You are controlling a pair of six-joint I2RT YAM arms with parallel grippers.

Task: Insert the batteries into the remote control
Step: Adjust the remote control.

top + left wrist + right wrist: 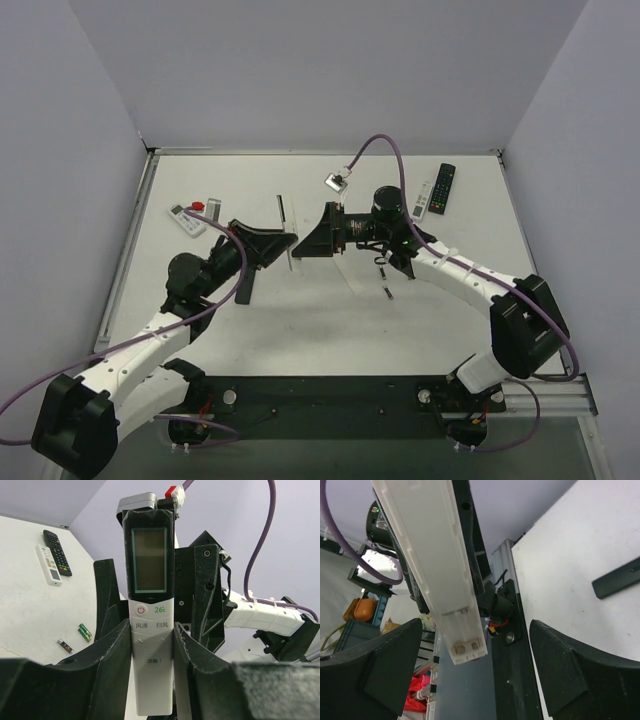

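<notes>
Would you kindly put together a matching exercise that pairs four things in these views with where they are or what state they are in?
Column one:
1. display remote
2. black remote
3. green batteries
4. right gripper

Column two:
A. open, holding nothing
B. lying side by side on the table, near a dark battery
C. clamped between the fingers of the left gripper
D. beside a white remote, far right on the table

Pairs: 1-C, 2-D, 3-B, 4-A.
</notes>
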